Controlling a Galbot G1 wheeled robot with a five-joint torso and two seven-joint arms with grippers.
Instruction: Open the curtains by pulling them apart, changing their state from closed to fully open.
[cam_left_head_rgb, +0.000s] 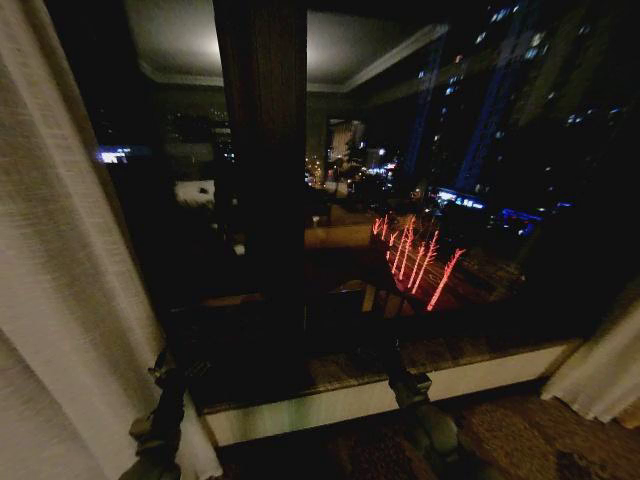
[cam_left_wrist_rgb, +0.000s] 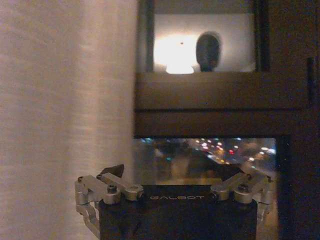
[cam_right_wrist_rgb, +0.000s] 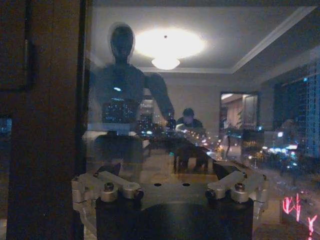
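Curtains (cam_left_head_rgb: 60, 250) hung parted off the window (cam_left_head_rgb: 420, 200), nearly open; left gripper (cam_left_wrist_rgb: 175, 187) and right gripper (cam_right_wrist_rgb: 172, 182), both released, needed only a final outward pull

The head camera looks forward and down at the window (cam_left_head_rgb: 400, 200) from some way back, with the left curtain (cam_left_head_rgb: 60, 280) at its left edge and the right curtain (cam_left_head_rgb: 605, 370) at its lower right. The left wrist camera sits just behind the left gripper (cam_left_wrist_rgb: 175, 192) and faces the dark window frame (cam_left_wrist_rgb: 220, 107) from near. The right wrist camera sits behind the right gripper (cam_right_wrist_rgb: 170, 192), close to the glass. All three views share this window.
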